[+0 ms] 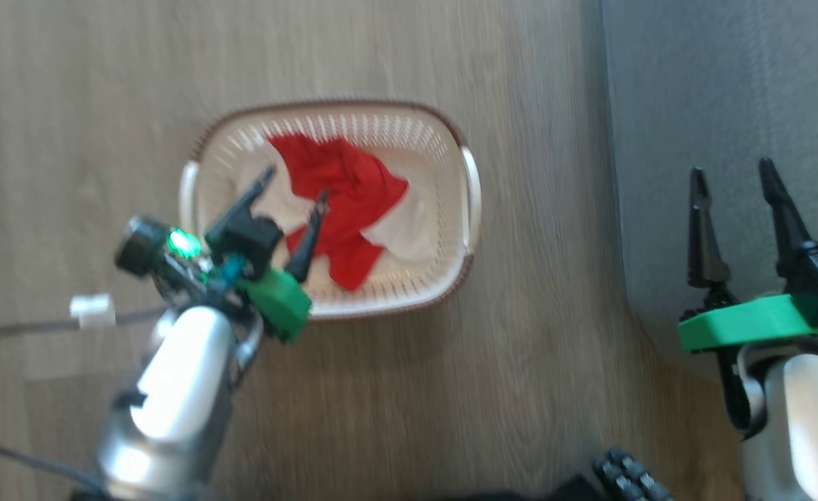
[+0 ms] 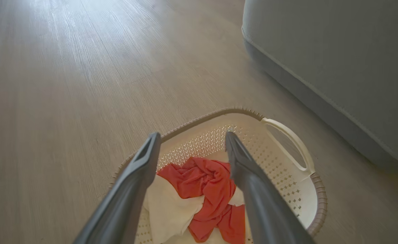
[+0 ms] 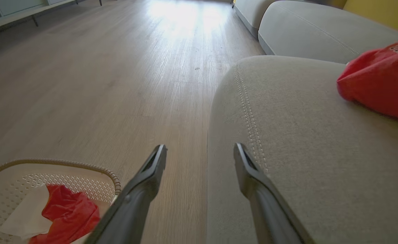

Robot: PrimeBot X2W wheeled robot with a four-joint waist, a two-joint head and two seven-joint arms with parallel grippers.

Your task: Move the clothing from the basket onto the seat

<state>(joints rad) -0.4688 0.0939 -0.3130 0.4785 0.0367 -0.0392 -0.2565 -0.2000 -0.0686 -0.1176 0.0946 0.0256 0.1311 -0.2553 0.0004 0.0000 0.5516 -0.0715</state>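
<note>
eng: claw status?
op: left claw [image 1: 296, 184] is spread wide with nothing between the fingers. it hangs over the basket [image 1: 353, 104], tips pointing mostly forward over the clothing [image 1: 353, 188]. i can't tell if a tip brushes the fabric, the head view is blurred.
eng: right one?
op: right claw [image 1: 732, 167] is also wide apart and holds nothing. it sits above the edge of the seat [image 1: 729, 83], well apart from the basket.
eng: where's the load?
op: clothing is in the basket in a crumpled heap. soft bright red cloth, white parts bunched around it. a second red piece [image 3: 378, 81] lies on the seat, far right in my right wrist view. its pale print is too small to read.
eng: surfaces?
op: basket is cream plastic, a rounded rectangle with perforated walls, a brown braided rim and a white loop handle [image 2: 300, 146] on the side. it stands on the floor [image 1: 102, 104], pale wood-grain planks, near the seat. seat is grey woven upholstery with a rounded corner and a double line of pale stitching [image 3: 249, 115].
</note>
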